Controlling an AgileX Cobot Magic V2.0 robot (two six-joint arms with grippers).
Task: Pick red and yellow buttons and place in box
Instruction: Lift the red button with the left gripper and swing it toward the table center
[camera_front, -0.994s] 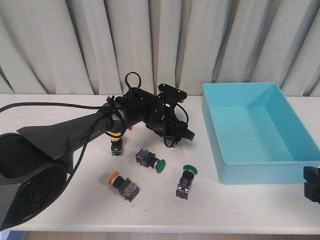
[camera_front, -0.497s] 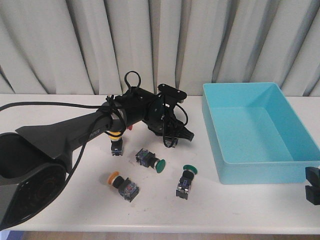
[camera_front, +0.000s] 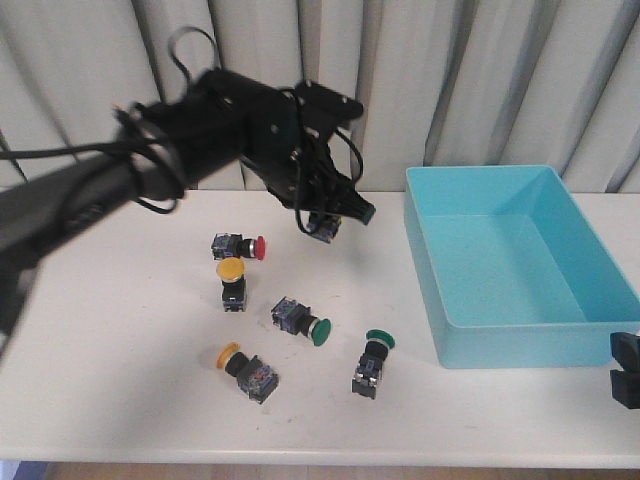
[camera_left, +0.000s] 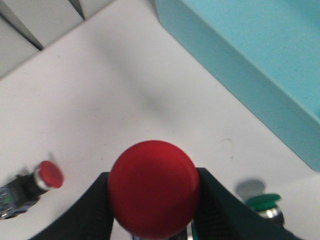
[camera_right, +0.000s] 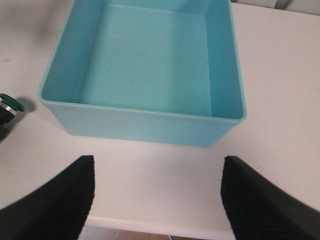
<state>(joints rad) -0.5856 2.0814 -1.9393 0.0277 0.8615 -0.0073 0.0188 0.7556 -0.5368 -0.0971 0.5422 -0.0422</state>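
My left gripper (camera_front: 331, 212) is shut on a red button (camera_front: 321, 228) and holds it in the air above the table, left of the turquoise box (camera_front: 510, 345). In the left wrist view the red cap (camera_left: 154, 185) sits between the two black fingers (camera_left: 92, 210). A second red button (camera_front: 243, 246) lies on its side on the table and also shows in the left wrist view (camera_left: 49, 174). A yellow button (camera_front: 231, 272) stands just below it. An orange-yellow button (camera_front: 243, 364) lies nearer the front. My right gripper (camera_right: 157, 197) is open and empty, in front of the box (camera_right: 140, 125).
Two green-capped buttons lie on the table, one (camera_front: 301, 320) in the middle and one (camera_front: 372, 362) near the box's front left corner. That one shows in the right wrist view (camera_right: 10, 105). The curtain hangs behind the table. The right gripper (camera_front: 625, 370) is at the front right edge.
My left arm has risen from the table with the red button in its jaws. The second red button, hidden before behind the arm, now shows. The right arm has not moved.
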